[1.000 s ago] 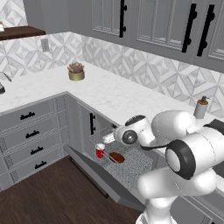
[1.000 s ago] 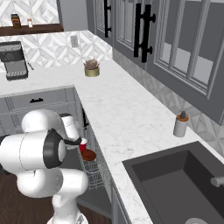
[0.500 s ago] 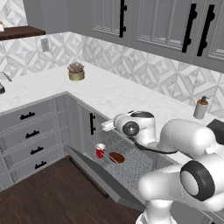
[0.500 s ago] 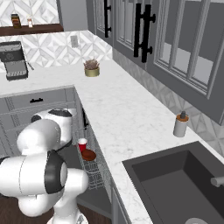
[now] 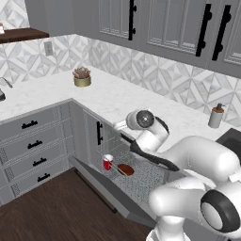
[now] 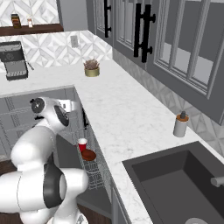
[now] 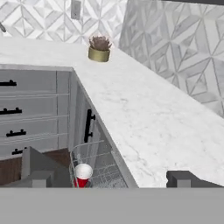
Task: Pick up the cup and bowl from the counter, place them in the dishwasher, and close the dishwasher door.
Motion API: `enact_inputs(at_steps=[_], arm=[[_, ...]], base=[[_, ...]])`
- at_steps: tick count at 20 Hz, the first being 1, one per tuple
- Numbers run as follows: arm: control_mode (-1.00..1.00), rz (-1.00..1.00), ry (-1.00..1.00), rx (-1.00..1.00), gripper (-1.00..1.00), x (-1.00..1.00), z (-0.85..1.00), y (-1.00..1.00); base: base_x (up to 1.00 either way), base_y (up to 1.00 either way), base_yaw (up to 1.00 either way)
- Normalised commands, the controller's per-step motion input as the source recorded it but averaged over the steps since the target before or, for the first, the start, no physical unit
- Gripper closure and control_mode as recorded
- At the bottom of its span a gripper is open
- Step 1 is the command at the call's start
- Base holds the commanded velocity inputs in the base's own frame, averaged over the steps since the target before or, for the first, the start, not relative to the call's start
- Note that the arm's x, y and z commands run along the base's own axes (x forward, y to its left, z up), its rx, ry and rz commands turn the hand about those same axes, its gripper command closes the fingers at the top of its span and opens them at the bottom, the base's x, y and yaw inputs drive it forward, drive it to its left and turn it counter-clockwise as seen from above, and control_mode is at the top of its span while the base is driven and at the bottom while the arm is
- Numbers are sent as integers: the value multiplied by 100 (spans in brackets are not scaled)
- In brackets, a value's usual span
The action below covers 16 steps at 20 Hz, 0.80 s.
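Below the desk (image 5: 117, 101) edge, the door (image 5: 110, 190) hangs down with cup (image 5: 108, 162) and bowl (image 5: 125, 169) on the rack (image 5: 141, 176). Risk, by judgement: the tapered red cup stands upright at the rack's left edge, unsupported; a hard swing of the door could tip it. The bar handle sits low on the far face, hard to reach; a push off-centre may leave the door ajar. To the right of the cup, the low brown bowl lies open side up, just beside it, stable. Gripper (image 7: 109, 179) hovers at desk height above the rack, jaws released, holding nothing.
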Motion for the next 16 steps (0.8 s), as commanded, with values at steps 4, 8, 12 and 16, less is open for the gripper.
enact_inputs(at_steps=[4, 8, 12, 16], arm=[[-100, -1, 47, 0, -100, -61, 72, -2], [-100, -1, 24, 0, -100, -100, -7, -2], [-100, 0, 12, 0, -100, -73, -60, 9], [-100, 0, 12, -7, -100, -13, -51, 49]], base=[[0, 0, 0], [0, 0, 0], [0, 0, 0], [0, 0, 0]])
